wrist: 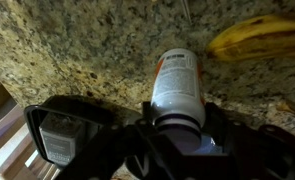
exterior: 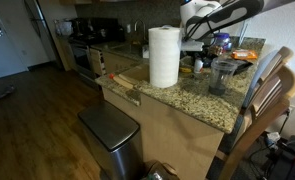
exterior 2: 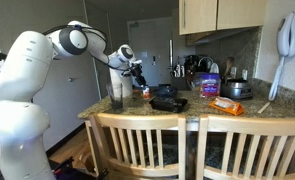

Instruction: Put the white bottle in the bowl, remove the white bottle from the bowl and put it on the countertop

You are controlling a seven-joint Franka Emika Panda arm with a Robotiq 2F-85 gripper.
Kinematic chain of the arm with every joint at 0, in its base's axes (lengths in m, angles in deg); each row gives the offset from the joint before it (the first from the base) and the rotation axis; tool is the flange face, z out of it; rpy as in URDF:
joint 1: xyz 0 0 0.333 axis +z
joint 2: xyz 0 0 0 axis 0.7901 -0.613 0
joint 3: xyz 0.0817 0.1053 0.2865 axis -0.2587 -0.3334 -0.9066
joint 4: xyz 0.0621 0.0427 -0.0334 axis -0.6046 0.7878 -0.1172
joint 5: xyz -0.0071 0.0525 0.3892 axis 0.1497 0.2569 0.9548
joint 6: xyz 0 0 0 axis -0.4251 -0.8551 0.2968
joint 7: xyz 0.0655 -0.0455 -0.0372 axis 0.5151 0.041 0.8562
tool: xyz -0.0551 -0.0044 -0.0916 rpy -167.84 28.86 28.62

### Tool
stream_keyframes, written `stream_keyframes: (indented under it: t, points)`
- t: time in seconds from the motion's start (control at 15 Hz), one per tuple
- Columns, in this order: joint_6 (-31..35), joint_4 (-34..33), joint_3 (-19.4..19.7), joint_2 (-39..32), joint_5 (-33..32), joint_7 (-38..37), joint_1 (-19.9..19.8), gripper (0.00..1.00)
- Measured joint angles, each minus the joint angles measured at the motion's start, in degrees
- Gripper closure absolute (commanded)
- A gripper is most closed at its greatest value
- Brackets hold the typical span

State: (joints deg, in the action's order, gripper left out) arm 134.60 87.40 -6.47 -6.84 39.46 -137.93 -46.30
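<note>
**Wrist view.** We take the gripper [wrist: 179, 140] as our reference. Its two dark fingers [wrist: 140, 140] sit one on each side of the neck end of the white bottle [wrist: 177, 85], so the jaws are clamped on the bottle. The bottle's body extends away from the gripper, printed label facing us, over the speckled countertop [wrist: 77, 50]. We cannot tell whether it touches the stone or hangs clear of it. Up and to the right of the gripper, beyond the bottle's far end, a banana [wrist: 257, 40] lies on the granite, apart from the bottle. Just left of the gripper sits a black container [wrist: 62, 135] with squared corners.

**Exterior views.** The white arm [exterior 2: 82, 40] reaches over the countertop, with the gripper above the surface. A dark bowl [exterior 2: 168, 101] stands on the counter below and to the right of the gripper. We cannot say whether it is the black container of the wrist view. In an exterior view a paper towel roll [exterior: 164, 55] stands upright to the left of the gripper, and a clear tumbler [exterior: 222, 75] stands below the gripper and to its right. The bottle is small but visible in both exterior views.
</note>
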Motion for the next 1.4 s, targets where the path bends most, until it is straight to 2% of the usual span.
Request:
stream_keyframes:
  t: [0.07,0.13,0.2,0.4,0.93,1.4]
  points:
    - [0.09,0.04,0.01,0.01,0.0,-0.18,0.0,0.7]
    - [0.15,0.06,0.01,0.02,0.0,-0.3,0.0,0.2]
    - [0.15,0.06,0.01,0.03,0.02,-0.39,0.0,0.19]
    - [0.15,0.1,0.01,0.04,0.02,-0.62,0.0,0.01]
    - [0.25,0.13,0.19,2.43,-1.33,-3.92,0.2,0.0]
    - [-0.29,0.01,2.04,12.07,-12.41,-18.0,1.46,0.0]
